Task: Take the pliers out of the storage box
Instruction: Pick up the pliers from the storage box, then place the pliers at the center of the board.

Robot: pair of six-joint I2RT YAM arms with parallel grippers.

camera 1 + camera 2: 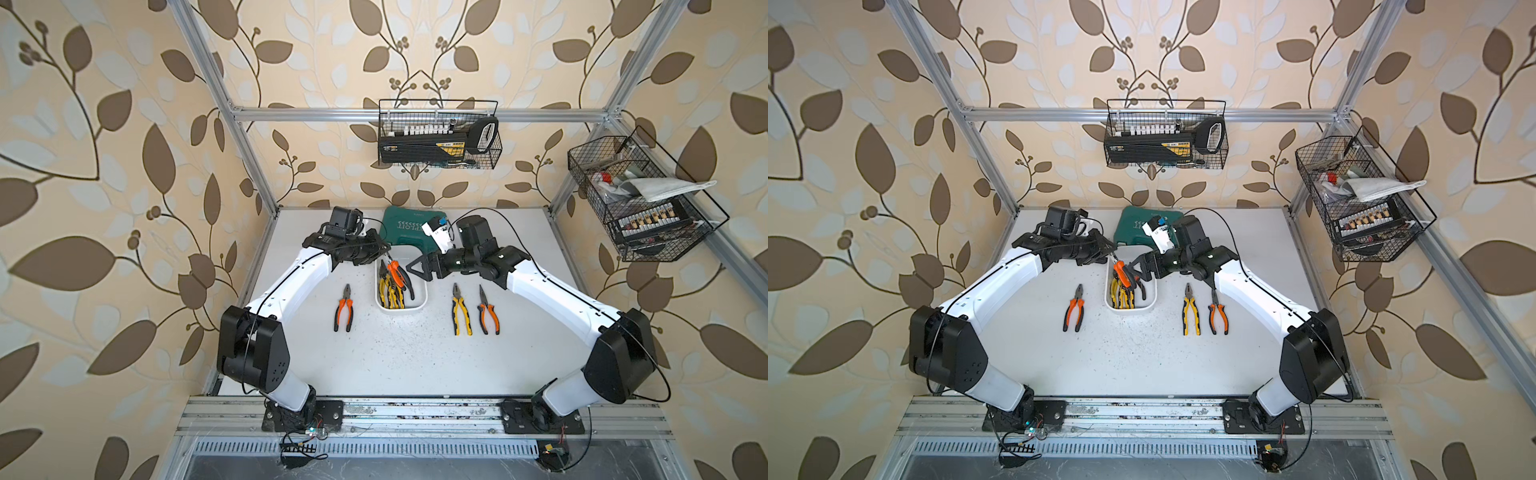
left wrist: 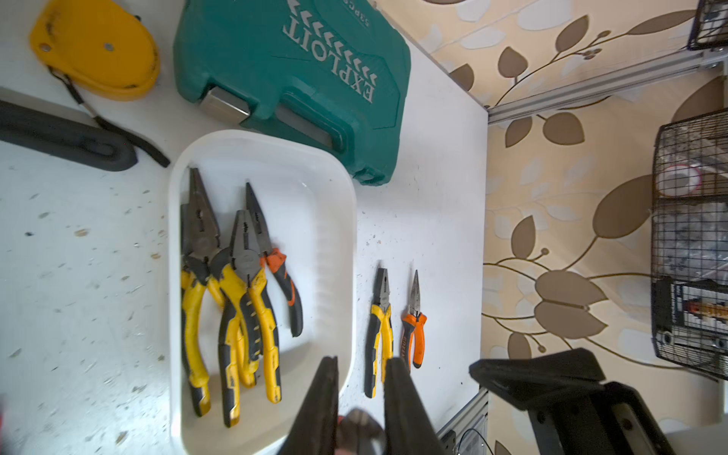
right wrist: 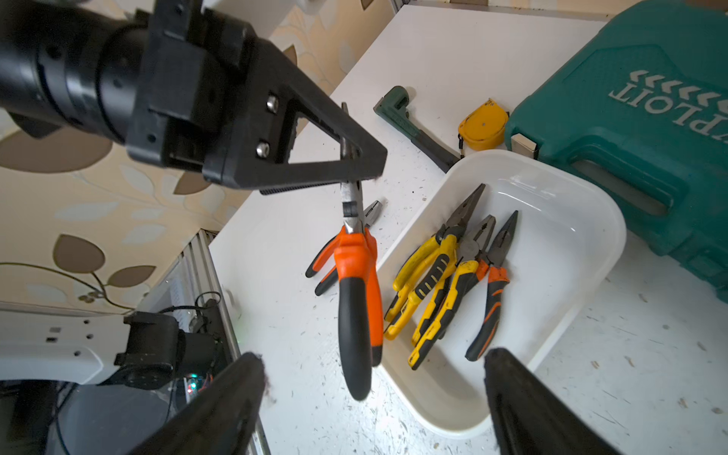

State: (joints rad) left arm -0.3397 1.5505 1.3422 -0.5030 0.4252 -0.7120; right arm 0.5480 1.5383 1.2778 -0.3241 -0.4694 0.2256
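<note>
My left gripper [image 1: 388, 259] [image 3: 354, 173] is shut on the metal nose of orange-and-black pliers [image 1: 397, 274] [image 3: 356, 283]. They hang handles-down over the left rim of the white storage box [image 1: 424, 291] [image 3: 551, 220]. In the left wrist view the nose [image 2: 360, 427] shows between the left gripper's [image 2: 360, 362] fingers. My right gripper [image 1: 417, 270] [image 3: 374, 358] stands open; the handle ends hang between its fingers without touching them. Three pliers lie in the box [image 2: 315, 236]: two yellow [image 2: 193, 295] [image 2: 260, 315] and one orange [image 2: 283, 275].
Three pliers lie on the table: orange [image 1: 343, 307] left of the box, yellow [image 1: 461, 313] and orange needle-nosed [image 1: 487, 311] on its right. Behind the box is a teal case [image 1: 403, 230], and left of the box's back end are a green pipe wrench [image 3: 413, 126] and a yellow tape measure [image 3: 482, 124]. Wire baskets [image 1: 438, 133] [image 1: 636, 199] hang from the frame.
</note>
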